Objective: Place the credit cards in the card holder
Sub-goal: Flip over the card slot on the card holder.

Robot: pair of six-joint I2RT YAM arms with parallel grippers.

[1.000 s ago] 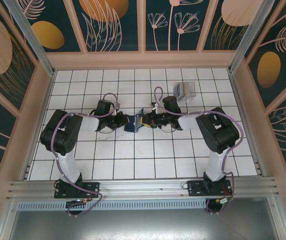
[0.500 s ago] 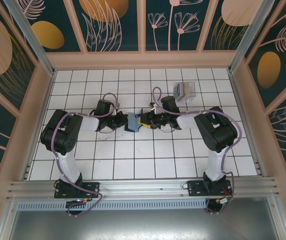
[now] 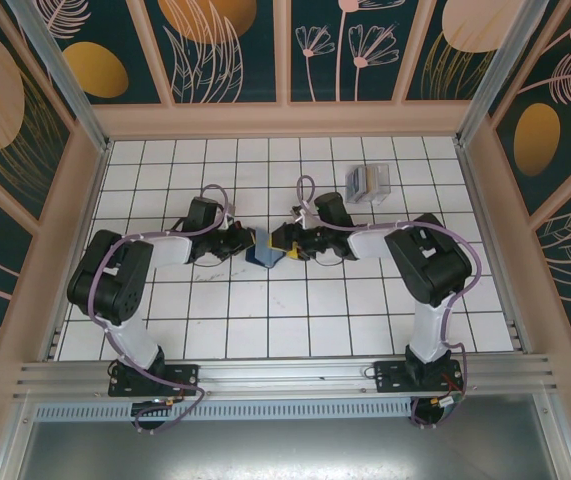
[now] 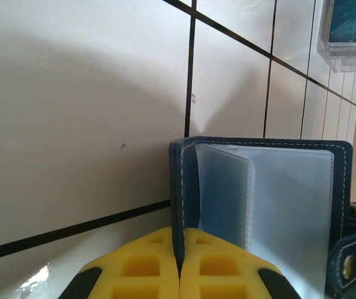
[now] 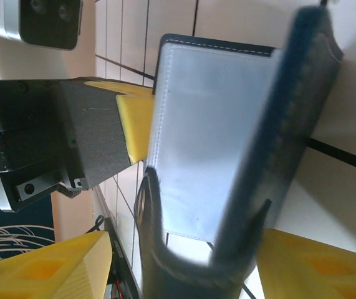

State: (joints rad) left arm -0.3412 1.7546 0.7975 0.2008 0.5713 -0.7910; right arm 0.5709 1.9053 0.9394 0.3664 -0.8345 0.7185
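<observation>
The card holder (image 3: 262,252), a dark navy bifold wallet, stands open on the tiled table between both grippers. My left gripper (image 3: 248,243) is shut on the edge of one cover; in the left wrist view its yellow fingers (image 4: 146,268) pinch that navy edge, with the grey-blue slotted lining (image 4: 271,205) spread to the right. My right gripper (image 3: 281,240) is open around the other cover (image 5: 277,143) and the clasp tab (image 5: 149,230), its fingers (image 5: 47,268) wide apart. The lining (image 5: 209,149) shows no card. The credit cards (image 3: 370,180) stand in a clear rack (image 4: 349,53) behind the right arm.
The clear-grey slotted rack (image 3: 370,183) sits on the tiles at the back right, near the right forearm. The left arm's camera and body (image 5: 40,143) are close beside the wallet. Patterned walls (image 3: 285,50) enclose the table.
My right gripper has slid left onto the wallet, and the wallet's right cover has swung more upright. My left gripper keeps its hold; its arm has shifted slightly.
</observation>
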